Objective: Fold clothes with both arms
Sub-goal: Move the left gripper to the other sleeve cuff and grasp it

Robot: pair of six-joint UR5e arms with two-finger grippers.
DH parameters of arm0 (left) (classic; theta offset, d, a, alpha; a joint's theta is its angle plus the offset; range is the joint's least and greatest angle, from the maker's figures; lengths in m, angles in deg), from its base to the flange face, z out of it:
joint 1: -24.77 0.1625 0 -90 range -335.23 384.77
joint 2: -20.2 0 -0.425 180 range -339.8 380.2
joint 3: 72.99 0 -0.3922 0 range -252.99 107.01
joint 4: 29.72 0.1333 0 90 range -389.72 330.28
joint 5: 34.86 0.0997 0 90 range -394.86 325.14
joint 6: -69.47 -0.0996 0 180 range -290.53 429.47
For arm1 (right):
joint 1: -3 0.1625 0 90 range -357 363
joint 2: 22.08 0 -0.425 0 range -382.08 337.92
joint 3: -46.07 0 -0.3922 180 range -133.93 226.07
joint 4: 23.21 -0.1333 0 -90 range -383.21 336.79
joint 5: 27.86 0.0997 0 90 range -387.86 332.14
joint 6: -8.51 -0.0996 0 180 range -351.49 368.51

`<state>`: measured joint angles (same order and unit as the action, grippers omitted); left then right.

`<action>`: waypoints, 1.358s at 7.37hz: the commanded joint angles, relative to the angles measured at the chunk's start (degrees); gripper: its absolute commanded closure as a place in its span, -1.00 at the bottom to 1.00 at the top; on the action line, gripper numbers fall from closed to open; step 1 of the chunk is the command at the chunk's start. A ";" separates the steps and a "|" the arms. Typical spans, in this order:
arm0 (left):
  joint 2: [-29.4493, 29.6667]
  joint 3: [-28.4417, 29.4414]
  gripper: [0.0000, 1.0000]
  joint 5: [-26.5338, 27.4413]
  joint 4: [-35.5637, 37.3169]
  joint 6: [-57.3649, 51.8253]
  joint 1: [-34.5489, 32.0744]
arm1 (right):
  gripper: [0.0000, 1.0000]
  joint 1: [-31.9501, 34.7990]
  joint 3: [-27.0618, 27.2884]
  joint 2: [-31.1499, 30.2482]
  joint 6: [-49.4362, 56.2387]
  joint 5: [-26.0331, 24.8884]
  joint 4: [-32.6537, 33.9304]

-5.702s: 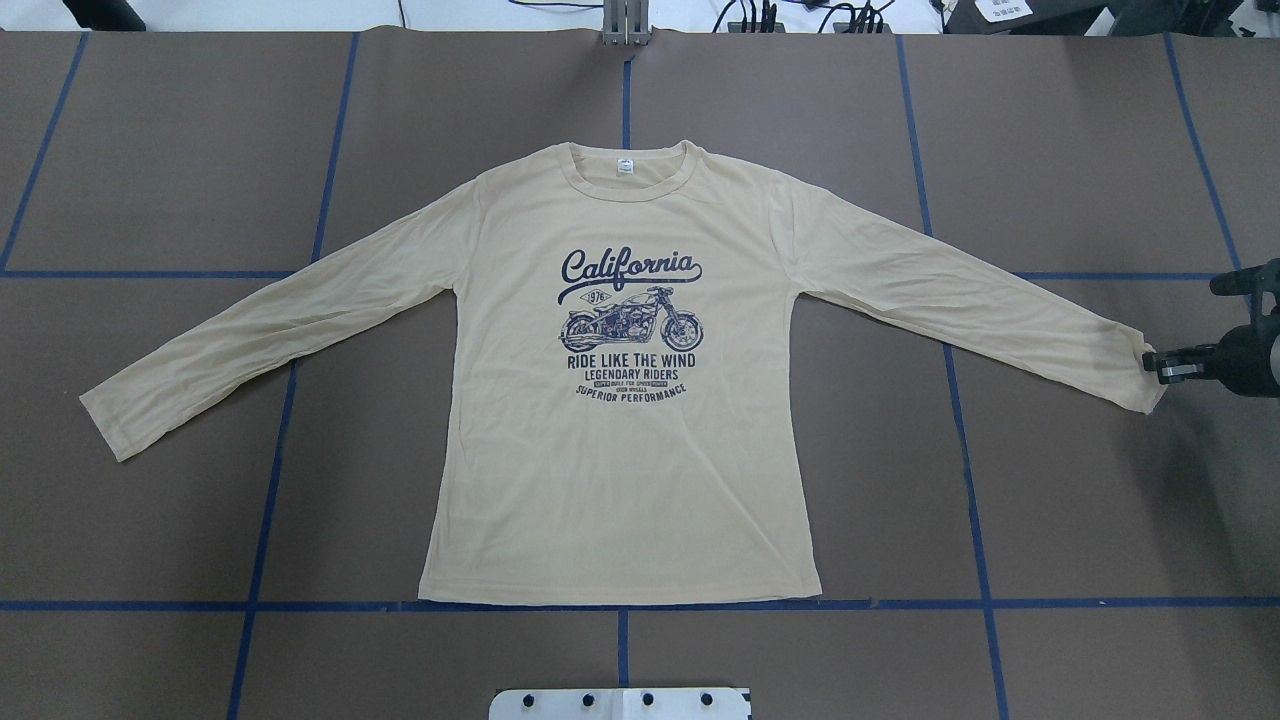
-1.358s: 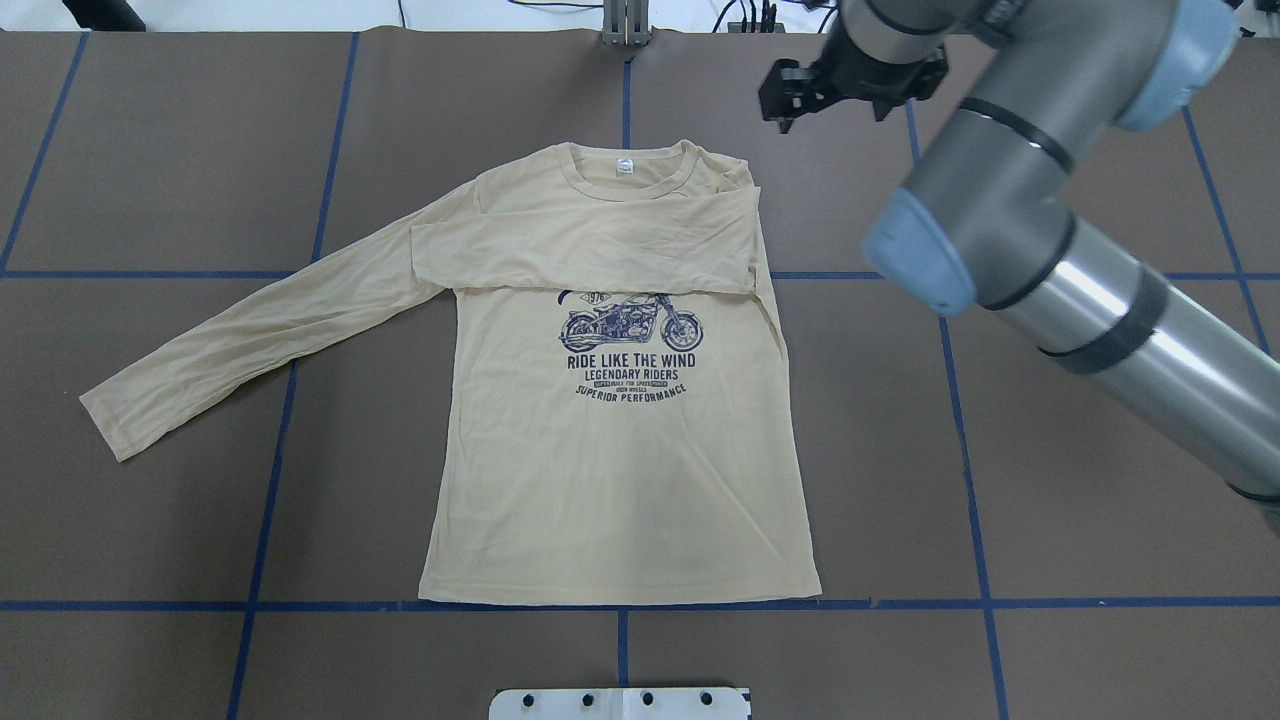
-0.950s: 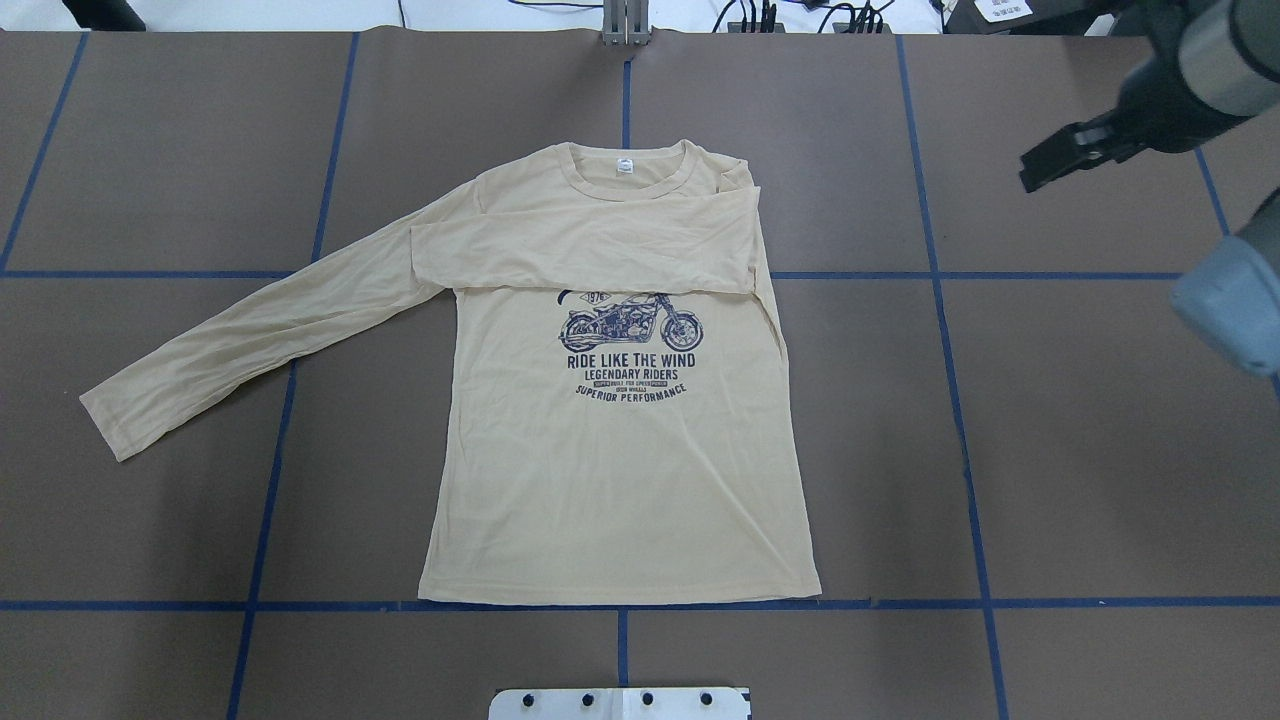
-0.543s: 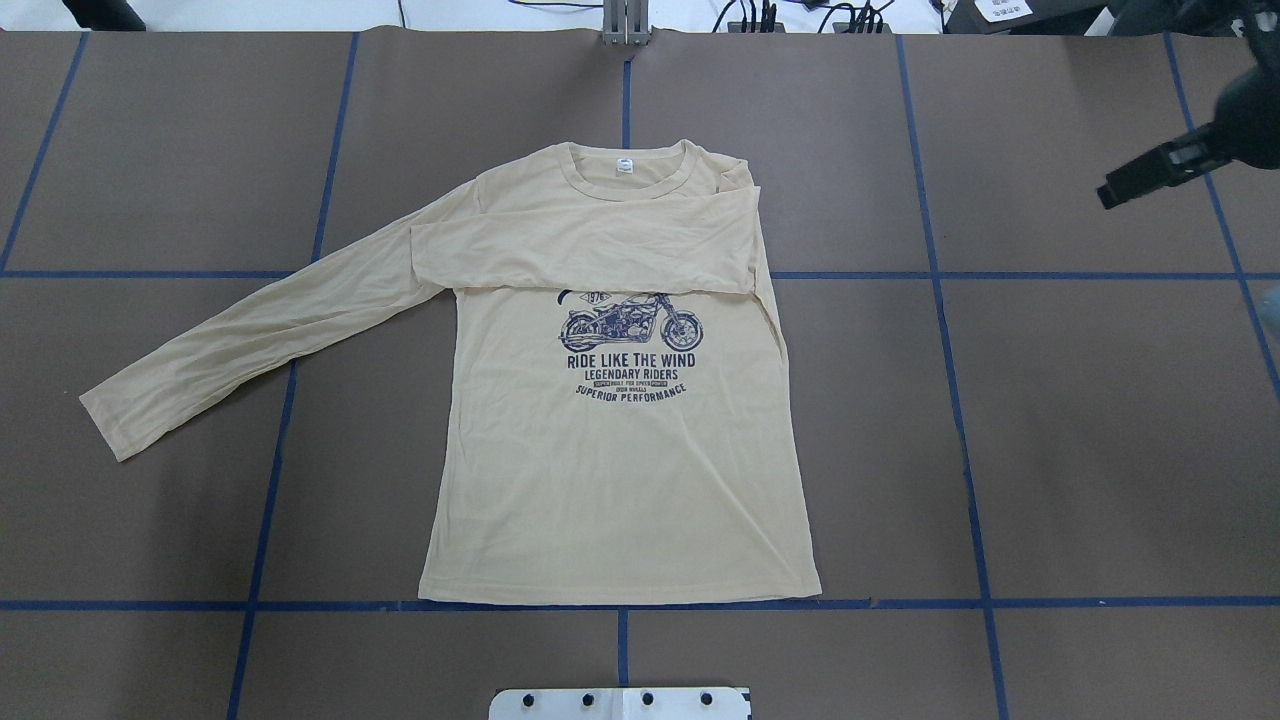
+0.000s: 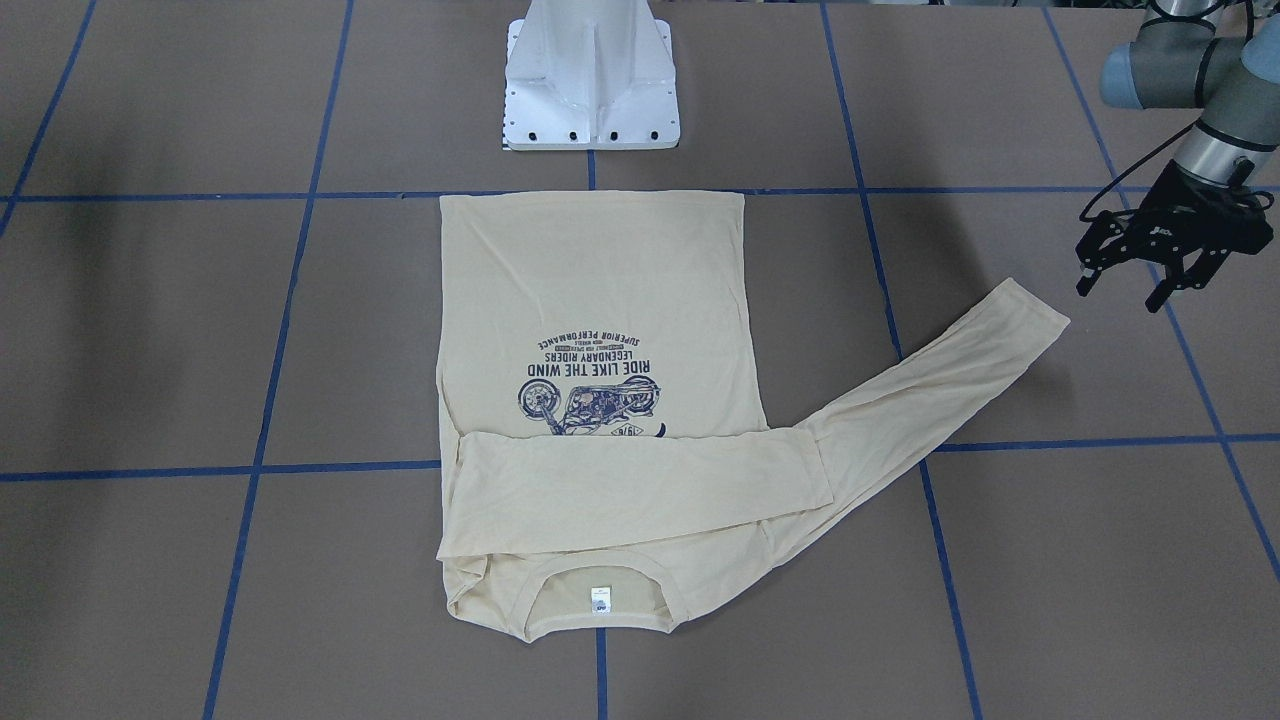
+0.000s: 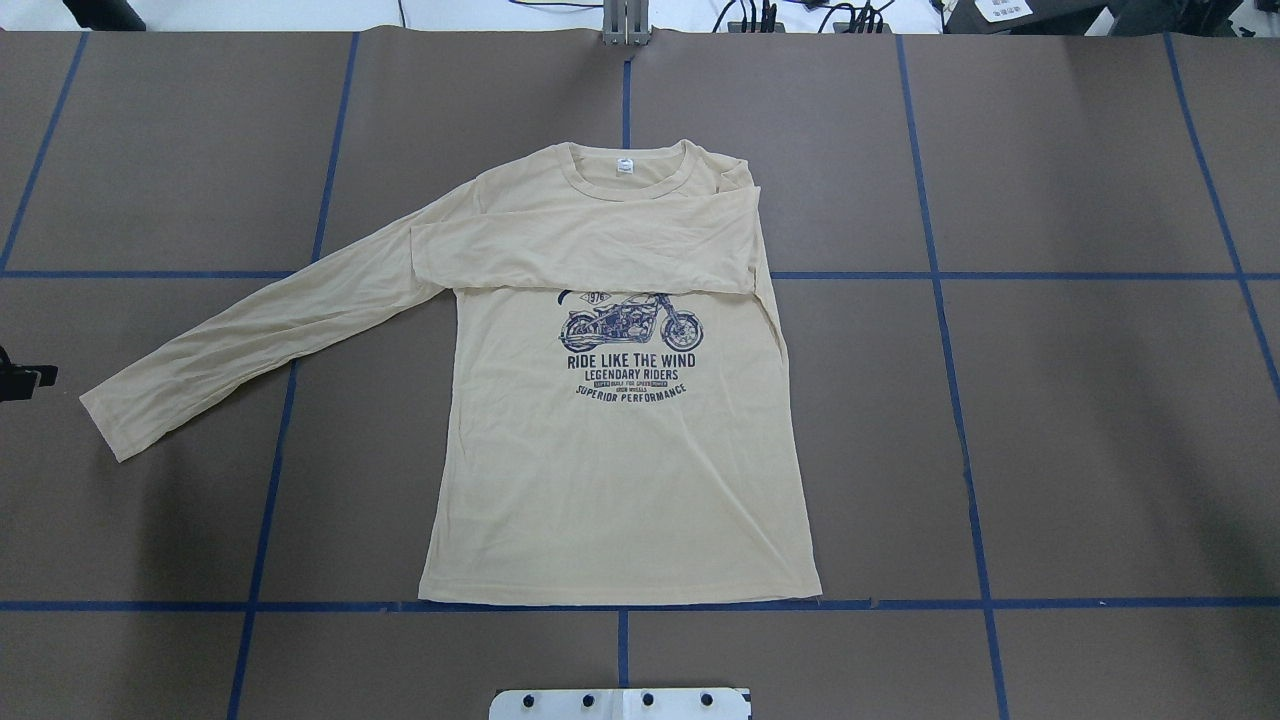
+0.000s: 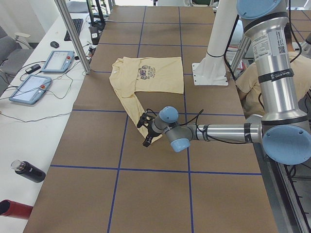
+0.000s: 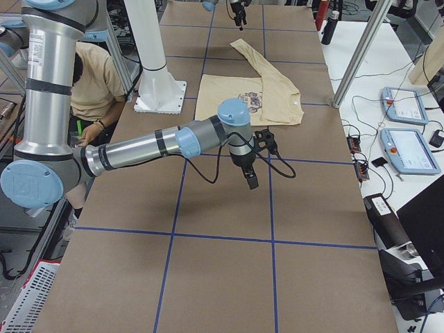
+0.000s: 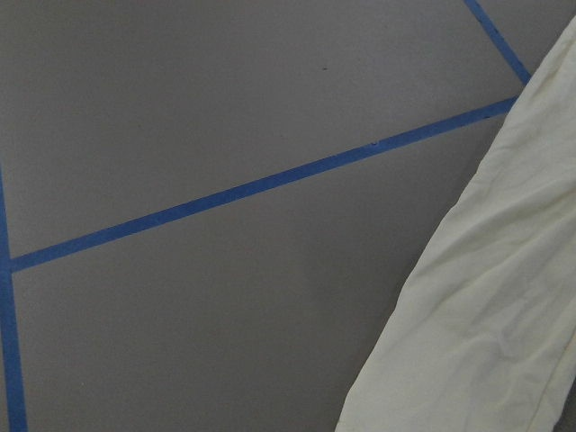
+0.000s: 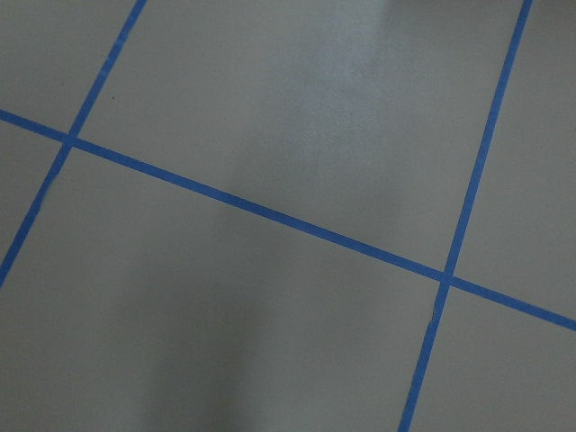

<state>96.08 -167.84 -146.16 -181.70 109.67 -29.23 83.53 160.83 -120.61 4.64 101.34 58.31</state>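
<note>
Front-facing view: the shirt (image 5: 600, 280) lies flat and print side up at mid frame on the table (image 5: 200, 330), hem toward the white pedestal (image 5: 590, 90) at the top. The right sleeve (image 5: 640, 490) is already folded across the chest. The left sleeve (image 5: 940, 390) runs out to frame right. My left gripper (image 5: 1122, 292) is at upper right, fingers spread and empty, near the cuff but not touching it. The neck label (image 5: 600, 598) is white, with text too small to read.

Overhead: the shirt is at centre. The print (image 6: 630, 350) reads "RIDE LIKE THE WIND", "LEGENDARY RIDERS", "SUPERIOR PERFORMANCE", with a "1976" badge. The line above that is hidden under the folded sleeve. Only a tip of the left gripper (image 6: 25, 378) shows, at the left edge near the cuff. The right gripper is out of frame.

Exterior left: the left gripper (image 7: 146, 130) is low over the table at the sleeve end, mid frame.

Exterior right: my right gripper (image 8: 251, 180) points down at mid frame, clear of the shirt. I cannot tell from here whether its fingers are apart or together.

Left wrist: the left sleeve (image 9: 486, 315) is at lower right, with blue tape (image 9: 252, 189) crossing the frame. No fingers are visible.

Right wrist: bare table and tape only.

Handling, my call: it's a thin knit, so light, limp, not fragile, and it will drape and wrinkle. I'd pinch the cuff edge through both layers, lift low and carry it across the chest.
</note>
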 commanded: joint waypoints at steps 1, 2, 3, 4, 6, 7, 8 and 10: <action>3.30 3.42 -0.78 0.91 -0.25 3.82 3.28 | -0.99 0.07 -0.07 -0.08 -0.17 0.00 -0.04; 4.36 6.05 -0.69 1.52 -2.25 3.91 3.81 | -0.99 0.07 0.02 -0.08 -0.26 0.00 -0.04; 4.46 8.60 -0.49 1.53 -5.32 3.91 3.82 | -0.99 0.07 0.02 -0.08 -0.26 0.00 -0.13; 4.46 8.89 -0.31 1.53 -6.13 4.52 3.82 | -0.99 0.07 0.02 -0.08 -0.26 0.00 -0.13; 4.46 8.89 -0.21 1.44 -6.14 4.79 4.25 | -0.99 0.07 0.19 0.01 -0.35 0.00 -0.13; 4.46 8.89 -0.19 1.35 -6.14 4.79 4.69 | -0.99 0.07 0.19 0.01 -0.26 -0.09 -0.13; 4.37 8.89 -0.18 1.35 -6.14 4.79 5.13 | -0.99 0.07 0.19 0.18 -0.35 -0.18 -0.13; 3.94 8.89 -0.17 1.18 -7.45 4.79 6.19 | -0.99 0.07 0.11 0.01 -0.35 -0.18 -0.22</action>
<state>100.35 -158.95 -144.84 -188.23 114.46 -23.65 83.60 160.99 -120.57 4.30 101.18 58.12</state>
